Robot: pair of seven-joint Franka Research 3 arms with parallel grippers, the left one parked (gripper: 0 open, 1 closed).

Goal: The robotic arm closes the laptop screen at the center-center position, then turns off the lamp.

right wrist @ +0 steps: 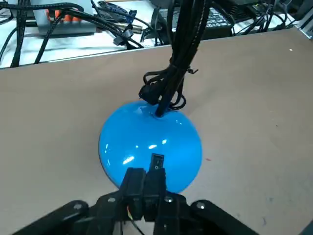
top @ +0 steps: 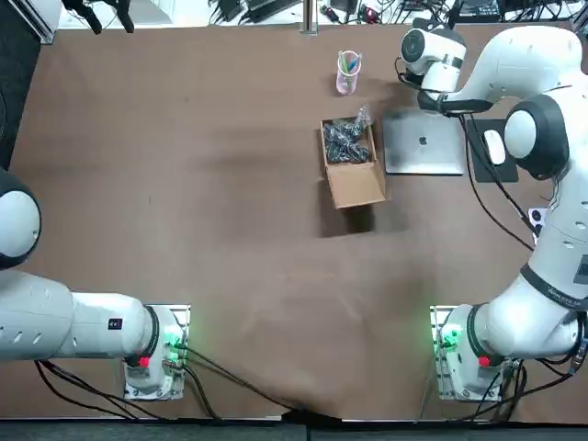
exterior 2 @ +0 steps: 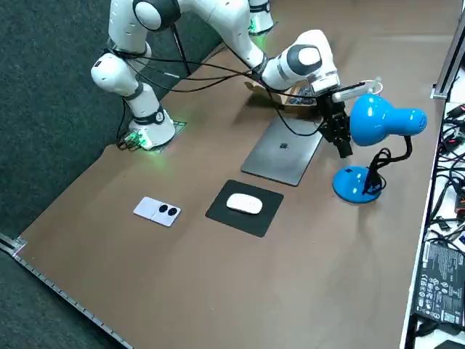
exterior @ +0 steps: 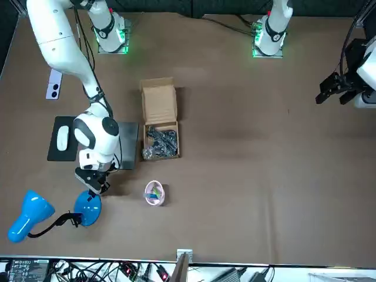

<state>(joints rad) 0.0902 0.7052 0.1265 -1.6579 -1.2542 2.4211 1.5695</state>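
The silver laptop (top: pixel 423 142) lies closed and flat on the brown table, also seen from the side (exterior 2: pixel 283 149). Beyond it stands the blue lamp, with its round base (right wrist: pixel 149 139) on the table and its head (exterior 2: pixel 381 120) raised on a black neck. A small black rocker switch (right wrist: pixel 156 161) sits on the base. My right gripper (right wrist: pixel 145 172) is shut with nothing held, its tips pointing down at the base right beside the switch. Seen from the side, the gripper (exterior 2: pixel 340 142) hangs just above the base (exterior 2: pixel 354 182), beside the lamp head.
An open cardboard box (top: pixel 351 158) with black parts sits left of the laptop, a pink cup (top: pixel 348 72) of pens behind it. A white mouse (exterior 2: pixel 244 204) rests on a black pad, a white device (exterior 2: pixel 158 211) beyond. Cables lie past the table's far edge.
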